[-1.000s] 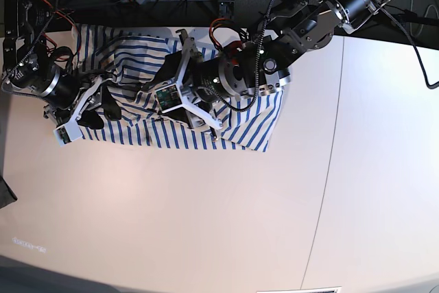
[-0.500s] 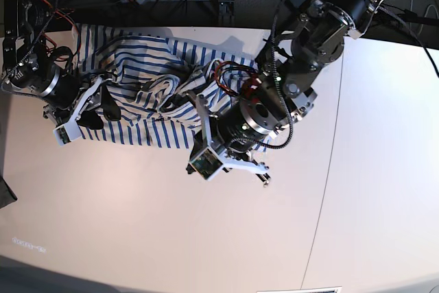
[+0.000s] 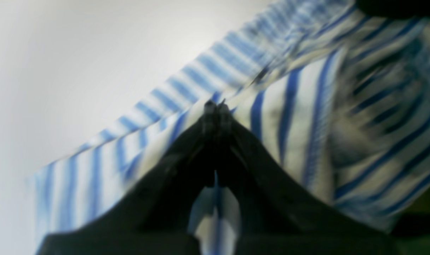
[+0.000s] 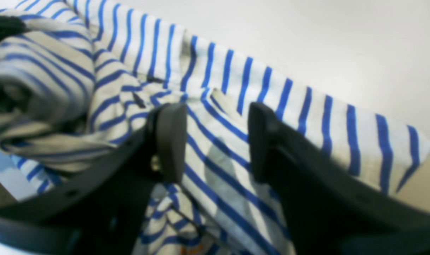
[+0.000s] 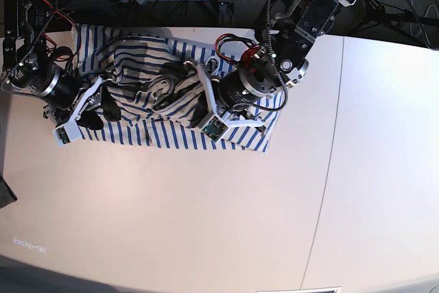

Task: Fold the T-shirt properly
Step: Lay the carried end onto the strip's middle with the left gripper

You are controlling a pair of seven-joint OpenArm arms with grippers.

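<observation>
Base view shows the pale bench (image 5: 206, 224) with the T-shirt (image 5: 164, 94) bunched along its far edge toward the far left corner, crumpled, blue stripes running every way. The risk: the left hand (image 3: 215, 106), clenched empty above the fabric, could drag the whole heap rather than spread it, since layers overlap. The right hand (image 4: 215, 141) hovers released, its fingers apart over a flatter striped panel.

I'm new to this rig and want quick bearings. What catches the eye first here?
The blue-striped T-shirt, bunched in a heap at the table's far edge. The left gripper is pinched shut, empty, above it, while the right gripper stands open over the cloth.
</observation>
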